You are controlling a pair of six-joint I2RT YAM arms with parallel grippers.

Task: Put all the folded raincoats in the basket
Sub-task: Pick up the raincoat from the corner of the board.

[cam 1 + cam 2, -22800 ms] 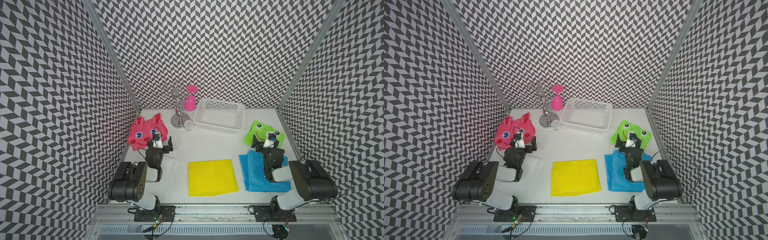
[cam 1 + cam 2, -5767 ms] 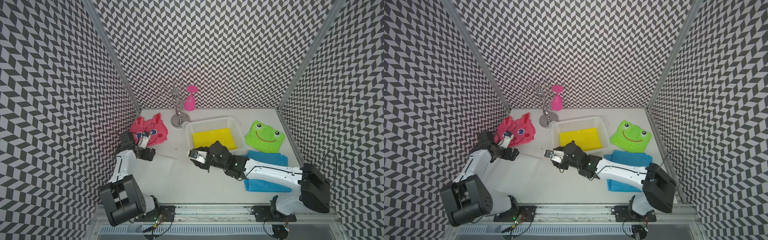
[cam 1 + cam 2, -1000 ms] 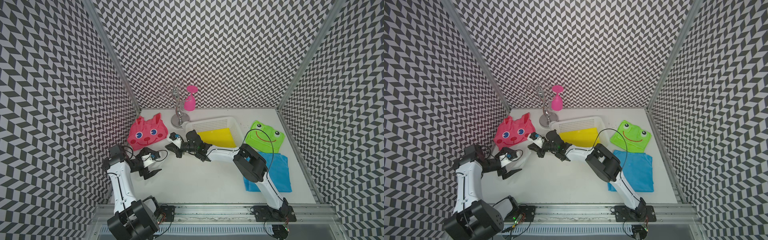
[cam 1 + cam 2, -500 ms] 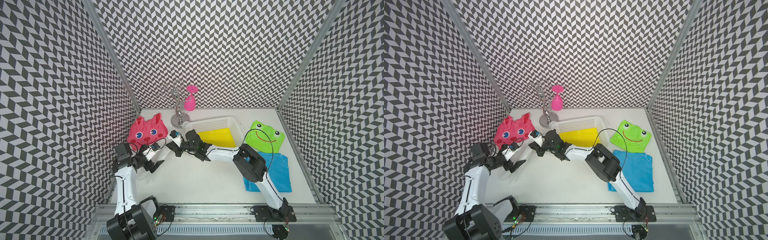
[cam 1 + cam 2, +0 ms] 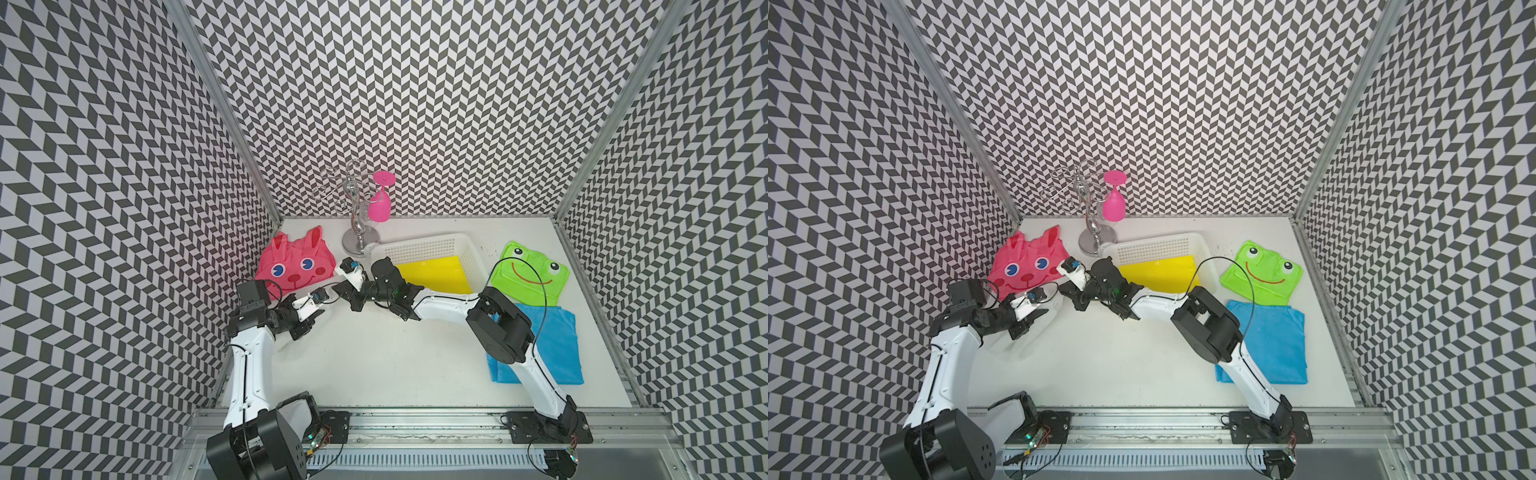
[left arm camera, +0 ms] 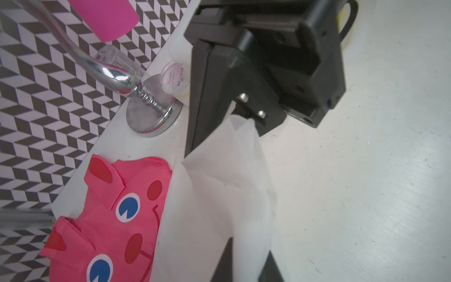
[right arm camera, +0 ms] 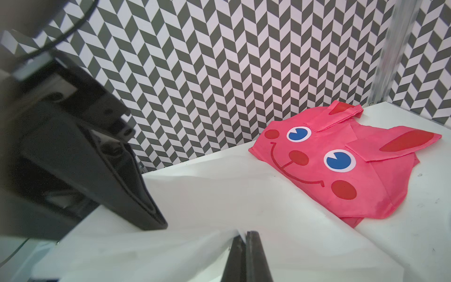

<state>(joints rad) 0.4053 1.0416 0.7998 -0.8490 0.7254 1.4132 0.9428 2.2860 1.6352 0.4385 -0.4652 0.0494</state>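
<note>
The white raincoat [image 6: 219, 195] is held up over the desk [image 5: 374, 365], left of the basket [image 5: 424, 243]; left gripper [image 6: 246, 266] and right gripper [image 7: 244, 254] each pinch its edge; lift evenly, clearing the rim, fold flat.

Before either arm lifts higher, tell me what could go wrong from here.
1. Both arms' jaws are shut on just the edges of the thin white raincoat; it could slip free or unfold when raised higher.
2. The pink rabbit raincoat lies against it and might get dragged.
3. The glass rack stands beside the basket; a swing there could knock it.
</note>
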